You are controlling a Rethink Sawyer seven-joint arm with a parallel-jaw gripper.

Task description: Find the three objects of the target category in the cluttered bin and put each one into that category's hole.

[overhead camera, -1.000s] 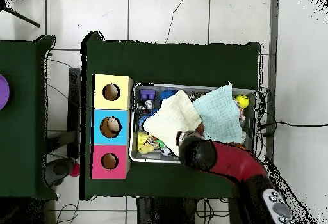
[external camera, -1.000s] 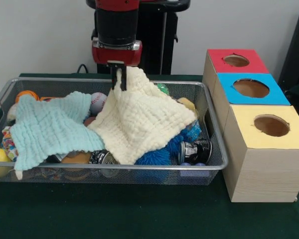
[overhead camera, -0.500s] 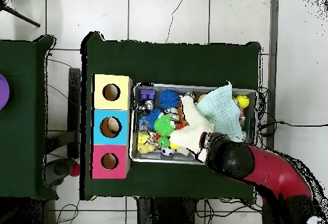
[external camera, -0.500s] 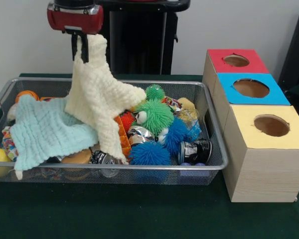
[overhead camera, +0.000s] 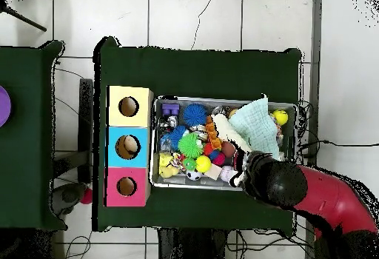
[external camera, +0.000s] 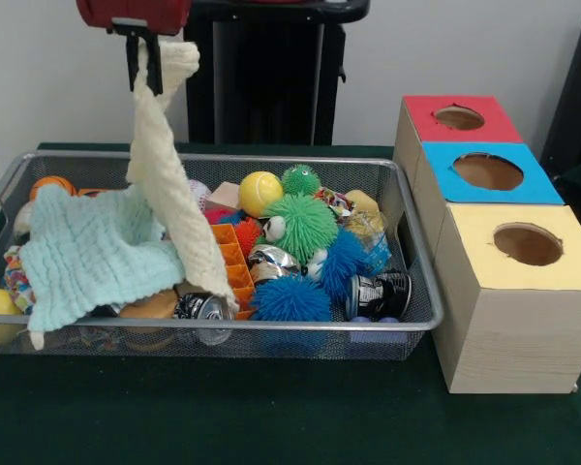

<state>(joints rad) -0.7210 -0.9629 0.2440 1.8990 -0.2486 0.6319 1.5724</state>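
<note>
A dark green surface (external camera: 271, 426) carries a wire bin (external camera: 407, 291) on the left of the front view and three boxes on the right: red box (external camera: 460, 118) far, blue box (external camera: 489, 171) in the middle, yellow box (external camera: 528, 244) near, each with a round hole on top.

My tool (external camera: 143, 60) is clamped on a corner of the cream cloth (external camera: 169, 194), held high above the bin's left half. The cloth hangs in a long strip, and its lower end rests on the clutter beside an orange tray (external camera: 230, 262) and a can (external camera: 205, 308). A mint cloth (external camera: 92, 252) covers the left of the bin.

I can't tell which category is wanted, but the candidates lie uncovered in the middle and right: a yellow ball (external camera: 259, 192), a green fuzzy ball (external camera: 300, 225), blue fuzzy balls (external camera: 290, 300), and more cans (external camera: 382, 291).

My worry is the trailing end. If I carry the cloth sideways, I judge it could drag over the toys, snag the tray or roll a ball. If I let go here, it would bury things on the mint cloth's side.

Compared with half a second ago, my tool sits slightly higher and further left, the cloth hangs narrower, and the yellow ball now shows.
</note>
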